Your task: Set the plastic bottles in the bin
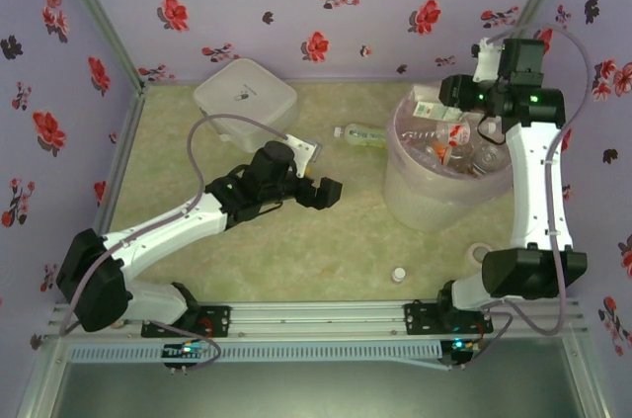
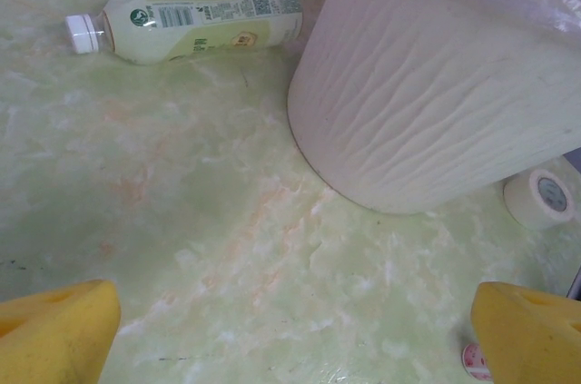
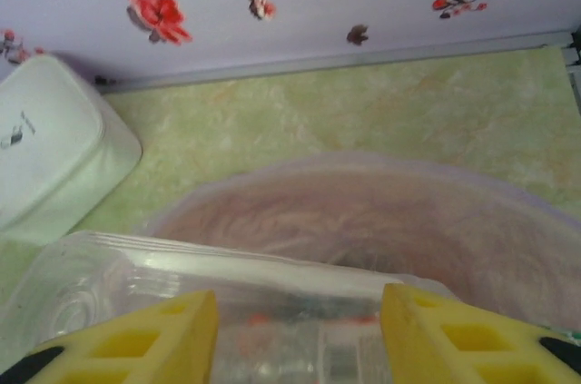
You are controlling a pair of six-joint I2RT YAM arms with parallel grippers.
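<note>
While one plastic bottle (image 1: 362, 135) lies on the table (image 1: 296, 260) outside the bin (image 1: 415, 196), the coming move is judged to turn on where that bottle sits relative to the left gripper (image 1: 326, 193). Seen from above, the bottle is found at about 1 o'clock from that gripper, near but apart, with bare table between them. Its long axis is laid roughly from 9 to 3 o'clock, with the white cap at the 9 o'clock end and the base just beside the bin wall. Whether base and wall touch cannot be told. The left gripper's jaws are spread wide and nothing is held. It is plainly the nearer of the two, so an approach across the bottle's width is called for.

The right gripper (image 3: 300, 329) is placed above the bin. A clear bottle (image 3: 182, 266) is seen between its partly parted fingers (image 3: 154, 339), but whether that bottle is clamped cannot be told.

Counted:
- one bottle on the table
- several in the bin, heaped and overlapping, so that no sure number can be given
- one bin
- one white lidded box (image 1: 245, 92) toward 11 o'clock on the table
- one loose cap (image 1: 398, 274)
- one tape ring (image 1: 481, 253)
</note>
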